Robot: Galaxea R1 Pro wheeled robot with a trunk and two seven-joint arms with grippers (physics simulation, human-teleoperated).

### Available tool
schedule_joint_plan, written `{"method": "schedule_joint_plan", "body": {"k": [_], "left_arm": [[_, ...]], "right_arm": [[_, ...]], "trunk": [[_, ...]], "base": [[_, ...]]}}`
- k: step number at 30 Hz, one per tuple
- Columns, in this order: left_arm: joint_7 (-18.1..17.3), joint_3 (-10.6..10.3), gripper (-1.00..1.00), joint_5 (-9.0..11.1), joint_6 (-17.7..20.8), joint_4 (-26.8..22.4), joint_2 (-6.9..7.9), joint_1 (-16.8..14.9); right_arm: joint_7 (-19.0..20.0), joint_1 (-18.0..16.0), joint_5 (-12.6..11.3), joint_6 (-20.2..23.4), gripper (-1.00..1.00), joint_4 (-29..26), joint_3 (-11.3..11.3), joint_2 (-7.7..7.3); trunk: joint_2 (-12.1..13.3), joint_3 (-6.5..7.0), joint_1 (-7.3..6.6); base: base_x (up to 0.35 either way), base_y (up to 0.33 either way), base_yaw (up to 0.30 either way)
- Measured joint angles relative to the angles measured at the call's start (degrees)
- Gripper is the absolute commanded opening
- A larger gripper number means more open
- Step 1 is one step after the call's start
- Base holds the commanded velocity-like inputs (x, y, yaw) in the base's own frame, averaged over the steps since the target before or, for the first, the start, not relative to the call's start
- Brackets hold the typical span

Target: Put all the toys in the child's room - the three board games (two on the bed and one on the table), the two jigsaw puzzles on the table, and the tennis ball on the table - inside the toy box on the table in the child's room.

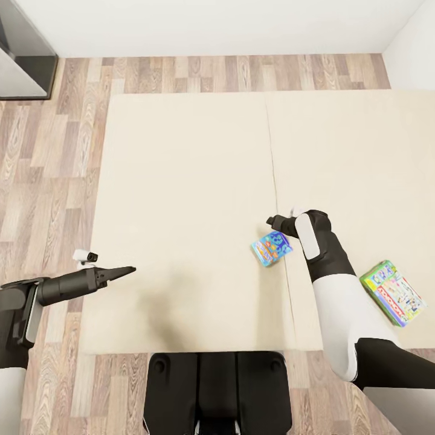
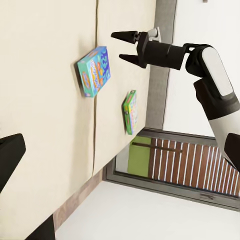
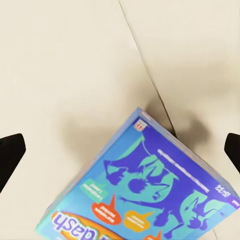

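Note:
Two board games lie on the beige bed (image 1: 181, 181). The blue one (image 1: 270, 248) (image 2: 94, 71) (image 3: 145, 190) rests by the seam between the mattress sections. The green-edged one (image 1: 393, 292) (image 2: 130, 111) lies further right, near the bed's edge. My right gripper (image 1: 276, 222) (image 2: 121, 46) (image 3: 120, 152) hovers open just above the blue box's far end, apart from it, with nothing between its fingers. My left gripper (image 1: 124, 272) hangs over the bed's left edge, open and holding nothing; both of its dark fingers (image 2: 10, 160) show in the left wrist view.
Wood-plank floor (image 1: 54, 157) surrounds the bed on the left and far sides. A dark cabinet (image 1: 24, 54) stands at the far left by the white wall (image 1: 211, 24). My black base (image 1: 211, 386) is at the bed's near edge. A grey-framed window (image 2: 170, 165) shows beyond.

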Motion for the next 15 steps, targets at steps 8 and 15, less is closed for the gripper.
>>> {"method": "schedule_joint_plan", "body": {"k": [8,15], "left_arm": [[0.0,0.0,1.00,0.0,-0.1,0.0,0.05,0.0],[0.0,0.0,1.00,0.0,-0.1,0.0,0.02,0.0]], "right_arm": [[0.1,-0.1,0.0,-0.3,1.00,0.0,-0.1,0.02],[0.3,-0.1,0.0,-1.3,1.00,0.0,0.0,-0.06]], "trunk": [[0.0,-0.74,0.00],[0.0,-1.40,0.00]], "base": [[0.000,0.000,0.000],[0.000,0.000,0.000]]}}
